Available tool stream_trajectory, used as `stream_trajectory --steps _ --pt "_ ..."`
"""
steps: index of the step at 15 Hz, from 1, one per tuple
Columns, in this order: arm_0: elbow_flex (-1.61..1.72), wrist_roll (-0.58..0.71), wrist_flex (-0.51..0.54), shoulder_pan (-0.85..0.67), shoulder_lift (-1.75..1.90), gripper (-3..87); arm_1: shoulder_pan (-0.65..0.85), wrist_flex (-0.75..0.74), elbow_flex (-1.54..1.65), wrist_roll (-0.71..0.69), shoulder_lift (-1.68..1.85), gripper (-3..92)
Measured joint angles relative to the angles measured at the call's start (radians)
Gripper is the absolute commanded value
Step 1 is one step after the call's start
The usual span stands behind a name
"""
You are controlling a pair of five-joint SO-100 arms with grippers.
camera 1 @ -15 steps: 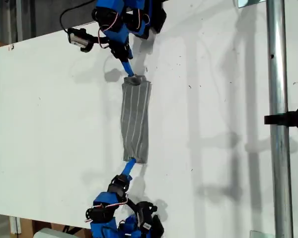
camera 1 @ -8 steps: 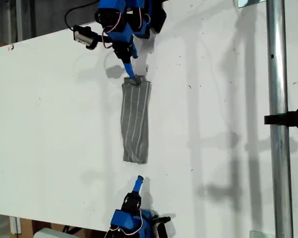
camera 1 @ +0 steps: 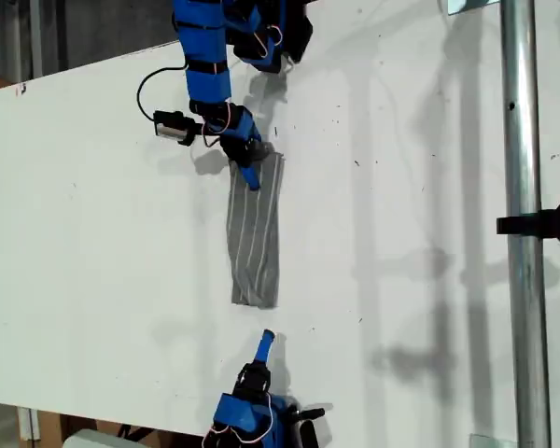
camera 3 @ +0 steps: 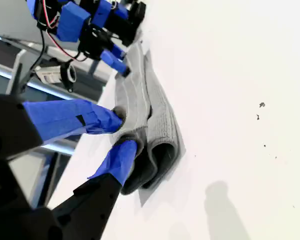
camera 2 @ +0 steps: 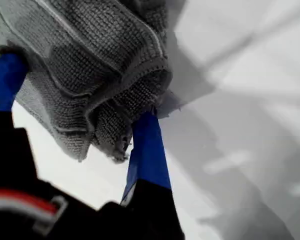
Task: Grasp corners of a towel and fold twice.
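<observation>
towel [camera 1: 254,233]: folded into narrow strip, lies flat in middle of white desk [camera 1: 93,243] | my first gripper [camera 1: 250,175]: at strip's far end, jaws closed on bunched cloth there | my second gripper [camera 1: 264,343]: near strip's other end, apart from it, jaws a little apart, holding nothing

So the towel [camera 1: 255,233] lies lengthwise mid-table [camera 1: 93,233]. My first gripper [camera 1: 250,175] sits on its far end, my second gripper [camera 1: 265,340] just off the near end, pole [camera 1: 525,233] along the exterior view's right.
</observation>
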Motion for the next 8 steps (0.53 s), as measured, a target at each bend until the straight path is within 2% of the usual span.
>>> stream_trajectory --steps 1,2,4,5,6,8 --pt "0.000 0.000 0.000 0.006 0.000 7.9 -0.009 -0.084 -0.006 -0.003 -0.035 30.2" --pt "0.000 0.000 0.000 0.009 0.000 7.9 -0.015 -0.164 -0.017 -0.020 -0.060 4.6" --pt "0.000 0.000 0.000 0.020 0.000 8.0 -0.017 -0.196 -0.052 -0.064 -0.071 -0.2" --pt "0.000 0.000 0.000 0.025 0.000 8.0 -0.017 -0.120 -0.087 -0.092 -0.066 -0.2" --pt "0.000 0.000 0.000 0.028 0.000 8.0 -0.015 0.020 -0.140 -0.127 -0.046 -0.2" --pt "0.000 0.000 0.000 0.034 0.000 8.1 -0.005 0.388 -0.227 -0.164 0.032 -0.2"
